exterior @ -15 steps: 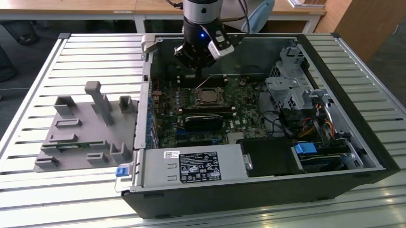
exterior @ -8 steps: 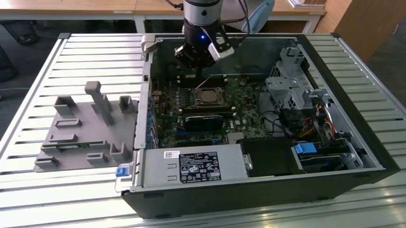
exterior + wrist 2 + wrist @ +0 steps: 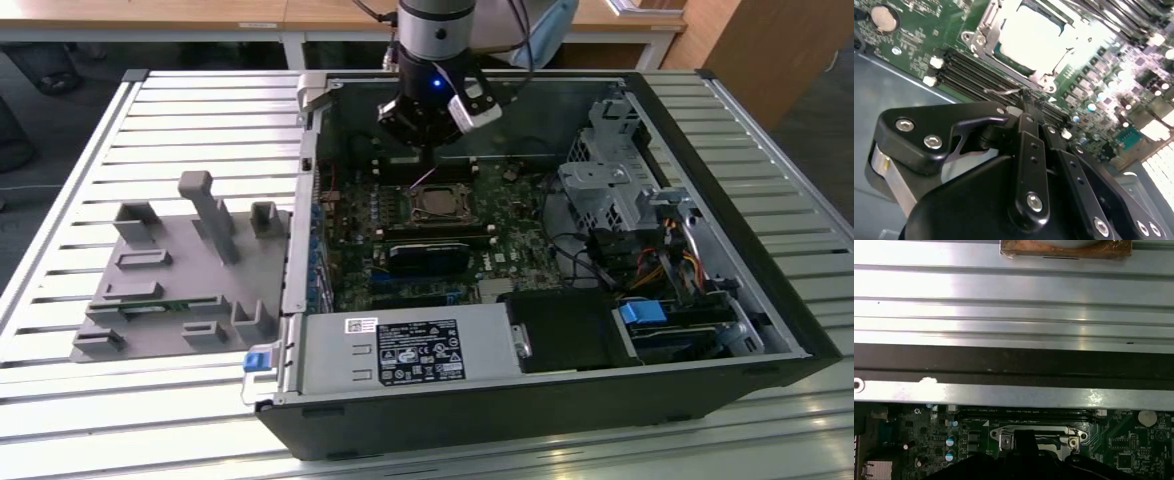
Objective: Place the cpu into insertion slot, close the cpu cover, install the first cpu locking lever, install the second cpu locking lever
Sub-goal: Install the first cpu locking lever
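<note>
- Black two-finger gripper (image 3: pixel 1026 102): the fingers look pinched together, with no gap I can see at the tips in the second wrist view.
- A thin silvery wire locking lever (image 3: pixel 1001 91) pokes out right at those tips. I honestly can't tell if it's clamped between them or just sitting against them.
- Directly past the tips are the long narrow black memory slots (image 3: pixel 979 70), running alongside the socket.
- Next to those is the cpu (image 3: pixel 1031 37), a flat square chip with a shiny silver-grey face. It's sitting in the insertion slot (image 3: pixel 412 205), the small square socket with a metal rim on the green circuit board (image 3: pixel 909 45).
- The cpu cover (image 3: pixel 990 17), a thin silvery frame plate with a square window, looks to be lying flat around the chip, with the chip's face showing through the window.
- A round silver coin battery (image 3: pixel 884 17) sits on the board, well away from the socket.
- In the exterior view the gripper (image 3: pixel 424 145) hangs inside the open black computer case (image 3: pixel 534 410), just beside the socket on the side farther from the camera.
- A grey metal power supply box with a white label (image 3: pixel 400 350) sits along the near edge of the case.
- The case rests on a grey slatted metal table (image 3: pixel 174 420), and a grey plastic parts fixture (image 3: pixel 160 270) stands on the exterior view's left.
</note>
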### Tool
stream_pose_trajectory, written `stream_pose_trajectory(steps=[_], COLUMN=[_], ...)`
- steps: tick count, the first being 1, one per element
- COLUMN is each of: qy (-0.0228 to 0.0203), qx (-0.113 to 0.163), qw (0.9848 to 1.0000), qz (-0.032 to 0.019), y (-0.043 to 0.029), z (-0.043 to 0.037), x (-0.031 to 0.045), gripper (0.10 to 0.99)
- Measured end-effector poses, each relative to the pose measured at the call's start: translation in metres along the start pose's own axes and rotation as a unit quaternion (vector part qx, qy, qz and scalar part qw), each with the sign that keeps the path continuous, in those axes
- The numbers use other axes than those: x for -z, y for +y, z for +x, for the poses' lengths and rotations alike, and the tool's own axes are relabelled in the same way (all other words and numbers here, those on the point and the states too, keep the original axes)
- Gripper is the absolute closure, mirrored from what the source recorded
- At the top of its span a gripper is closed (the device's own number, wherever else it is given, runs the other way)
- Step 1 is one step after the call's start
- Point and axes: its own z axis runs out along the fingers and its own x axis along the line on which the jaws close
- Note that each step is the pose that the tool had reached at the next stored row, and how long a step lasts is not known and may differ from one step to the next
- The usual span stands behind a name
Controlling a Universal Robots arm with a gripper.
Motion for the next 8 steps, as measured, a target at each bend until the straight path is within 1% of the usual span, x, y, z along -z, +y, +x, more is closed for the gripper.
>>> stream_pose_trajectory(steps=[4,8], qy=[0.0001,0.0000], qx=[0.000,0.000], qw=[1.0000,1.0000], qz=[-0.0013,-0.0013], y=[-0.0001,0.0009], z=[-0.0045,-0.0059], x=[-0.0036,-0.0058], gripper=[0.980,0.980])
